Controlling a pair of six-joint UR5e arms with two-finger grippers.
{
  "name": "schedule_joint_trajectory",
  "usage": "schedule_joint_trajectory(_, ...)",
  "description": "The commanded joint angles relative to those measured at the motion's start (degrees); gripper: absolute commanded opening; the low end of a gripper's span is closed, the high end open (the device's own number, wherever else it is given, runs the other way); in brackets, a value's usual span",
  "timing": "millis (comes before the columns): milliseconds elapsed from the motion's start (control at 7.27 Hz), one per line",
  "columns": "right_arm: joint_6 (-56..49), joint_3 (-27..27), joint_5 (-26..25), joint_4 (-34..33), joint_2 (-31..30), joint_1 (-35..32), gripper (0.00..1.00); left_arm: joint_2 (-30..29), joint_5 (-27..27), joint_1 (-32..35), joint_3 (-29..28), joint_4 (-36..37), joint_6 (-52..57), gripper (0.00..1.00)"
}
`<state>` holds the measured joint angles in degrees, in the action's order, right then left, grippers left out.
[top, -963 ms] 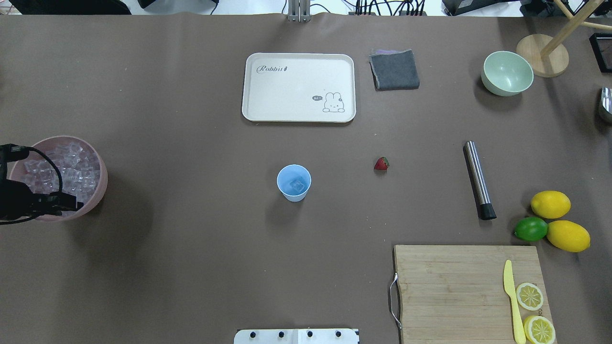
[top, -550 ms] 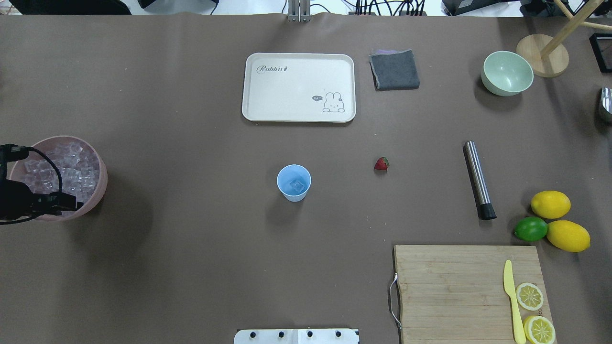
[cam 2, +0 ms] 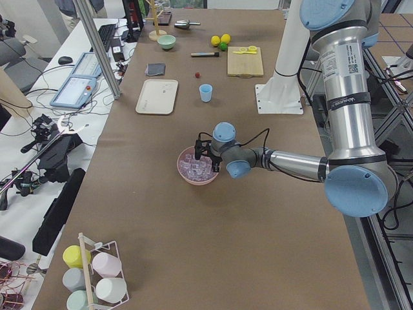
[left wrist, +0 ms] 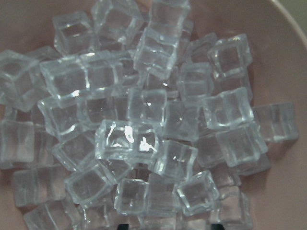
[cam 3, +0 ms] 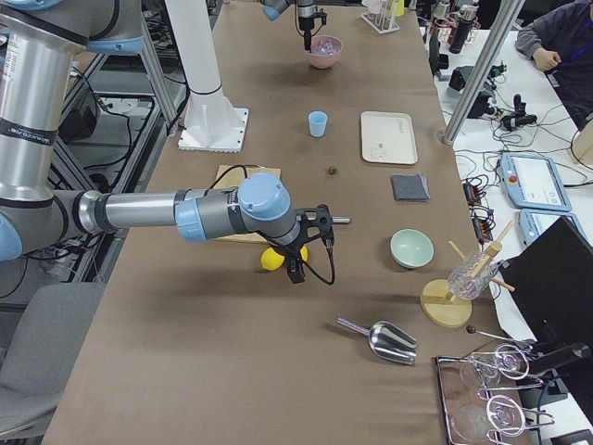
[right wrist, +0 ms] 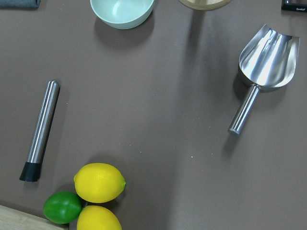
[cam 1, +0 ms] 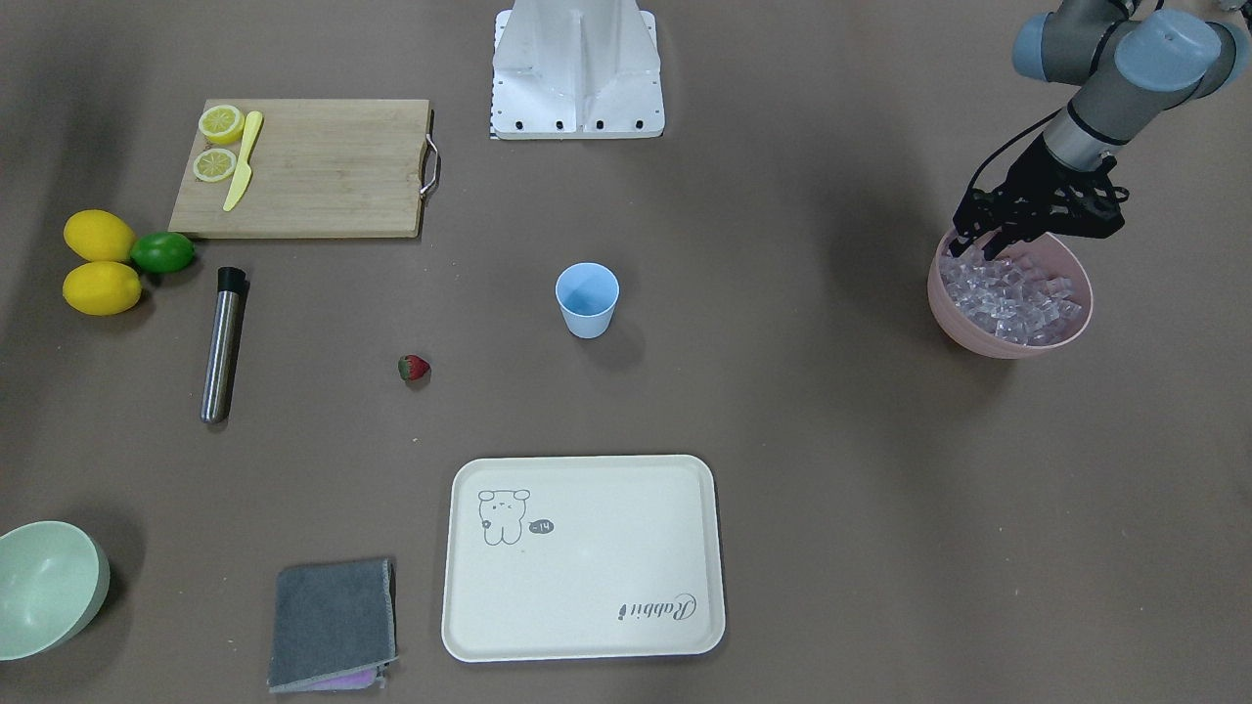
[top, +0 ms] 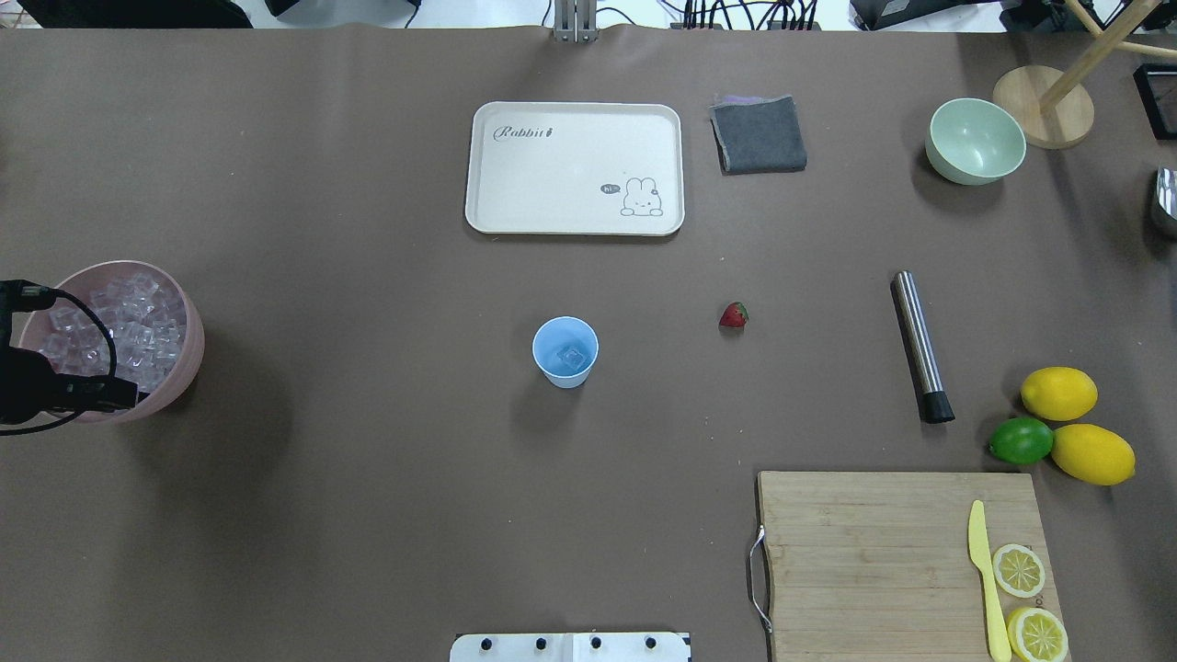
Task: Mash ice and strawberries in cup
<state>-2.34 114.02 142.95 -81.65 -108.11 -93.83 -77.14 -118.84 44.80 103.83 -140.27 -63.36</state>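
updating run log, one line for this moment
left fingers open over ice in pink bowl | cup holds one cube | strawberry on table | right arm by lemons

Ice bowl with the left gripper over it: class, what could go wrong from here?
1. The ice lies in a loose, glassy heap; a cube could slip from the left gripper or several could scatter.
2. The gripper is near the bowl rim; a push might tip it.

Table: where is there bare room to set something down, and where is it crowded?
The widest bare stretch lies beyond the pink bowl, away from the blue cup, reaching the robot's edge. A smaller gap separates the strawberry and the muddler. Around the lemons and lime it is crowded.
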Motion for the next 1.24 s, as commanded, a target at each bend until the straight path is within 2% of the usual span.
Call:
schedule_joint_trajectory(0, -0.1, -0.3, 0.5, 0.0, 0.4, 0.0, 1.00, 0.1, -0.1, 0.1, 1.1, 0.0, 0.1, 0.17)
schedule_joint_trajectory(138, 0.0, 0.0, 0.6, -0.1, 0.4, 0.0, 1.00, 0.1, -0.3, 0.9, 2.4, 0.1, 0.1, 0.01)
schedule_joint_trajectory(413, 0.1, -0.4, 0.6, -0.1, 0.4, 0.0, 1.00, -0.6, -5.4, 4.9, 2.7, 0.4, 0.2, 0.00)
schedule_joint_trajectory(688, 0.1, -0.5, 0.8, -0.1, 0.4, 0.0, 1.00, -1.0, -6.5, 10.0, 3.0, 0.3, 8.0, 0.00)
schedule_joint_trajectory(825, 0.1, -0.5, 0.8, -0.1, 0.3, 0.0, 1.00, -2.5, -9.0, 11.6, 3.3, 0.4, 10.1, 0.00)
schedule_joint_trajectory(963, 0.1, -0.5, 0.8, -0.1, 0.3, 0.0, 1.00, -6.8, -11.1, 13.1, 3.3, 0.4, 8.7, 0.00)
schedule_joint_trajectory(1101, 0.1, -0.4, 0.8, 0.0, 0.1, 0.0, 1.00, -11.2, -11.2, 12.9, 3.1, 0.3, 1.1, 0.00)
